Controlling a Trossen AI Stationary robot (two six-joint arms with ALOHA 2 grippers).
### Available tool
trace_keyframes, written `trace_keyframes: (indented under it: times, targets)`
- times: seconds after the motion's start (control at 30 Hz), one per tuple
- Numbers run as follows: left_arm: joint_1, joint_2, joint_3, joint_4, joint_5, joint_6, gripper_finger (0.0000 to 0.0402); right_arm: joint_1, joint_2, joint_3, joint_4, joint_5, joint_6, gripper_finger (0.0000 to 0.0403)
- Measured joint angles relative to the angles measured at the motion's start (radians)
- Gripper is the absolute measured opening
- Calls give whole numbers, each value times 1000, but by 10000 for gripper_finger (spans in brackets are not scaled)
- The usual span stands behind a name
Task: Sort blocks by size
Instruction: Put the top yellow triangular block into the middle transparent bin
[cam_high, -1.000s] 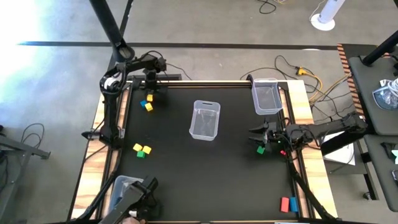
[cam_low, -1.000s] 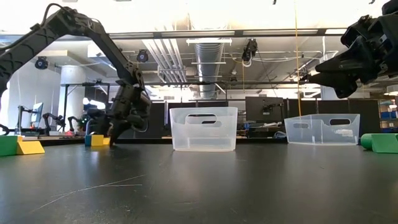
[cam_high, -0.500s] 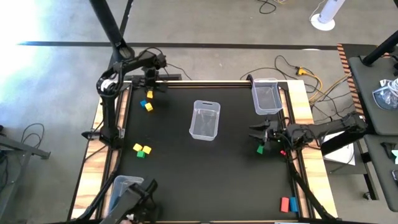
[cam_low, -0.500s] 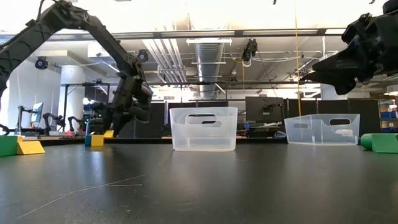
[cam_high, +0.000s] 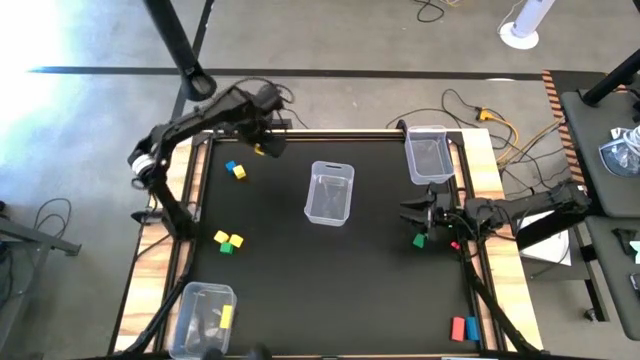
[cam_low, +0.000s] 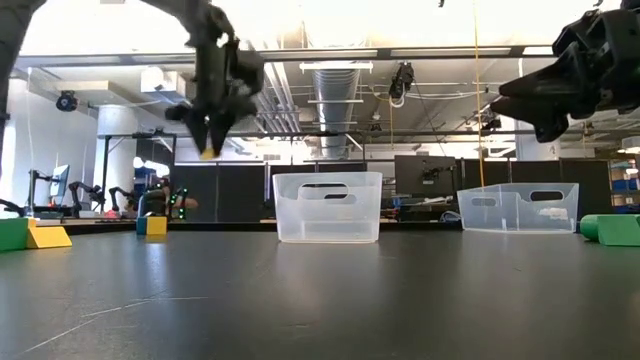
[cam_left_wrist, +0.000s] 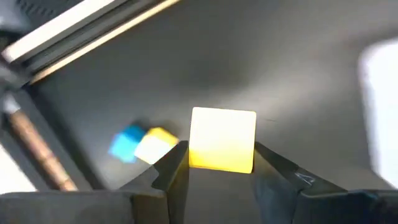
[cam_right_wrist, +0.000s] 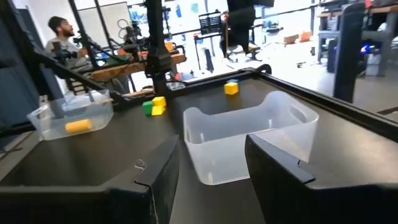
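From above, the left end effector is hovering at about eleven o'clock on the black tabletop, its arm stretched inward from the left edge, carrying a yellow block toward the middle bin, probably to sort it. A blue and yellow pair is lying nearby. The right end effector is waiting at three o'clock, above a green block.

From tabletop height, the left end effector is hanging high, pointing down.

In the left wrist view, two fingers are clamping the yellow block on both sides.

In the right wrist view, the right fingers are standing wide apart, holding nothing, facing the middle bin.
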Motion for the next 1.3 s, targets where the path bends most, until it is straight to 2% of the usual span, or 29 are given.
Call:
trace_keyframes:
  times: [0.13,0.3,0.47,0.67,0.9,1.0,1.3]
  targets:
    - [-175,-58,0,70,3,-18,128,19,16,0,0,-5,11,173]
    - [-372,-62,0,194,4,-2,128,55,58,0,0,-6,54,178]
    - [-486,-14,0,330,11,35,128,81,112,0,1,-6,82,173]
    - [-481,104,13,426,45,89,128,82,170,0,39,-3,112,165]
    - [-464,284,97,418,48,233,128,82,210,0,80,-3,105,169]
    - [-465,349,140,406,95,287,128,82,217,0,78,-3,118,171]
    - [-452,476,258,336,112,316,128,82,257,0,67,-4,135,158]
